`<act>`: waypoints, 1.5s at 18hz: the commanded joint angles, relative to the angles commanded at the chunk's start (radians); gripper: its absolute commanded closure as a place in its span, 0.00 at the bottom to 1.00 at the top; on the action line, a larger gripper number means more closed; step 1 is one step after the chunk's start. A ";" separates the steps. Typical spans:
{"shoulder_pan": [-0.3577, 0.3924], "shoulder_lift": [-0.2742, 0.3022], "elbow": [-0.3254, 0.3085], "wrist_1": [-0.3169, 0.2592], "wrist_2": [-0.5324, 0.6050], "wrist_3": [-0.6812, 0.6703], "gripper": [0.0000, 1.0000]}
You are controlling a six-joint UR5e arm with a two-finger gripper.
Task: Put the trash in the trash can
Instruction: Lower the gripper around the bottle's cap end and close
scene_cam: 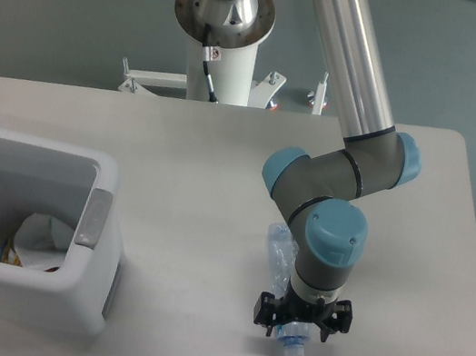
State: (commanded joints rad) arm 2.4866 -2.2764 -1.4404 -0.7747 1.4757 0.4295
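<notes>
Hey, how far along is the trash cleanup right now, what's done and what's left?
About halfway, it seems. Done: crumpled white paper already lies inside the bin. In hand: the gripper is low over the crushed clear bottle, which lies on the table near its front edge; the fingers have not closed on it yet. Left: grasp the bottle, carry it over and drop it in the bin.

A pale grey desk is filling most of the view, while a dull grey-green floor is showing beyond its far edge.
</notes>
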 joint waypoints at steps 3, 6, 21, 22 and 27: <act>-0.008 -0.009 0.002 0.003 0.032 0.000 0.00; -0.011 -0.017 0.002 0.005 0.040 -0.002 0.01; -0.015 -0.012 -0.002 0.014 0.060 -0.002 0.32; -0.017 -0.012 -0.002 0.014 0.060 -0.002 0.33; -0.017 -0.012 -0.002 0.014 0.061 -0.002 0.38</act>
State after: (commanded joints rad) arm 2.4697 -2.2887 -1.4419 -0.7609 1.5370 0.4280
